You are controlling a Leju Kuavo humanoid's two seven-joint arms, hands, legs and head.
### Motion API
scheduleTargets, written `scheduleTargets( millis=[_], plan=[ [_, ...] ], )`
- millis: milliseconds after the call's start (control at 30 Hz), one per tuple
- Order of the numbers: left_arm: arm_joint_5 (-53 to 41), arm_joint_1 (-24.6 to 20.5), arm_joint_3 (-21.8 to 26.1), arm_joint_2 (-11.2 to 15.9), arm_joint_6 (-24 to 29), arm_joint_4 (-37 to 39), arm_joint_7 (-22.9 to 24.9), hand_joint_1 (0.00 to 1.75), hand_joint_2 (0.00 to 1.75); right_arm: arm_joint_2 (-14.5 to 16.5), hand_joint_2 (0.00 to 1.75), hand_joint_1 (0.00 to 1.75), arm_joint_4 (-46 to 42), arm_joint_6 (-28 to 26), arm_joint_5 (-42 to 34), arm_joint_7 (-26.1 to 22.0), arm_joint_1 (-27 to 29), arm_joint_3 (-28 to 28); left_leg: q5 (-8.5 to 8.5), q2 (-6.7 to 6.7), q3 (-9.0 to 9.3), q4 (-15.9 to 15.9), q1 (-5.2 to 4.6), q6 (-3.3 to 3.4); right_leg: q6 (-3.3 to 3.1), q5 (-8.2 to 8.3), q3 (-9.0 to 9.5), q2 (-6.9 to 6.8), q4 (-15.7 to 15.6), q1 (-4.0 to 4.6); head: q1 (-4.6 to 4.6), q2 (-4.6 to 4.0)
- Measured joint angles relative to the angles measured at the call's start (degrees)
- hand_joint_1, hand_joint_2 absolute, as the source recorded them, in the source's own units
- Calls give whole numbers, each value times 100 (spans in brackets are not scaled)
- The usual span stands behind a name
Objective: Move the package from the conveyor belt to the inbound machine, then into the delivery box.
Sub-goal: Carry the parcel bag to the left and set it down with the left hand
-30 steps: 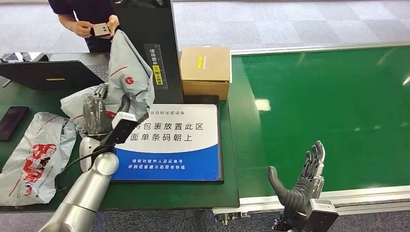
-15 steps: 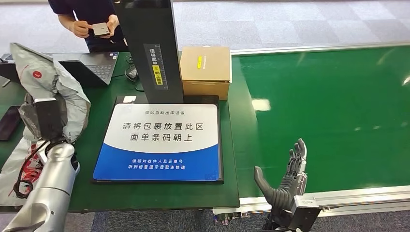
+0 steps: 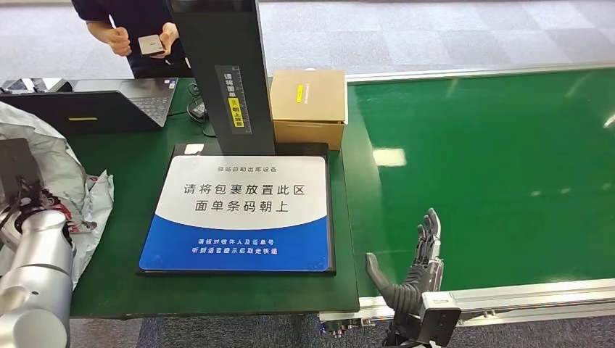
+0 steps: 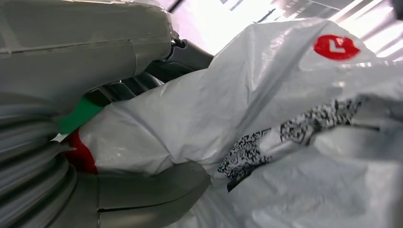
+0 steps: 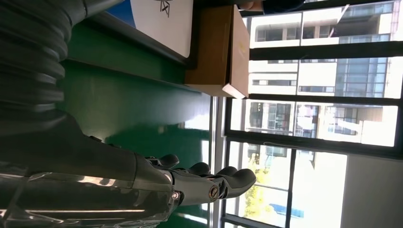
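The package (image 3: 51, 156) is a crumpled, glossy grey-white plastic mailer bag, and the left hand (image 4: 95, 156) is clamped on it, thumb and ribbed cover pressed into its folds. It sits at the far left of the table, well left of the inbound machine's scan pad (image 3: 239, 214). In the left wrist view the bag's wrinkled film carries a round red logo (image 4: 336, 46) with a white mark and a creased strip of black square-code print (image 4: 290, 137). More of the same film, printed in red, spreads on the table (image 3: 123, 156) just beside the arm.

The scan pad is a flat, dark-framed rectangle, white above and blue below, printed with Chinese lines including "请将包裹放置此区" and "面单条码朝上". A black upright column (image 3: 221, 69) rises from its far edge, with a vertical yellow and white label. Just right of the column stands a closed brown cardboard box (image 3: 308, 105) with a small yellow sticker on its lid.

Right of the pad lies the smooth green conveyor belt (image 3: 493, 167), shiny with reflected light. The right hand (image 3: 410, 272) hovers at the belt's near edge, fingers spread and upright, holding nothing.

Behind the pad's left side sits an open dark laptop (image 3: 109, 105); a person (image 3: 134, 29) beyond it holds a small grey device.
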Motion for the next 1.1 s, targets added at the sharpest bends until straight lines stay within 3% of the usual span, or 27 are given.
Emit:
scheduleTargets(
  millis=[67,133,500,833,967,1100],
  plan=[
    [-162,-87,294,30,0,108,159,28,175,-12,175,0,26,-32,-11,1,-9,27,0,0,1,0,0,0,0,0,0,0,0,0,1,0],
    [-265,-174,529,70,0,240,342,0,175,-24,175,0,49,-51,-30,2,-20,40,0,1,1,0,0,0,0,0,1,0,0,0,0,0],
    [-666,-465,949,172,0,830,1137,0,175,-56,175,0,148,-115,-64,17,-117,114,1,-1,1,1,-1,-1,0,0,1,-1,0,-1,0,0],
    [-726,-533,962,174,1,1082,1210,0,175,-69,175,0,257,-136,-79,34,-215,163,1,0,2,1,-1,-1,0,0,0,0,1,-1,1,0],
    [-617,-549,971,173,0,1101,1009,0,175,-69,175,0,299,-136,-80,47,-289,165,2,0,2,2,-1,-1,0,0,0,0,0,0,1,0],
    [-312,-606,981,137,1,1100,296,0,175,-69,175,0,348,-134,-80,87,-368,167,2,0,2,3,-1,-2,0,1,0,0,0,-1,-1,0]
  ],
)
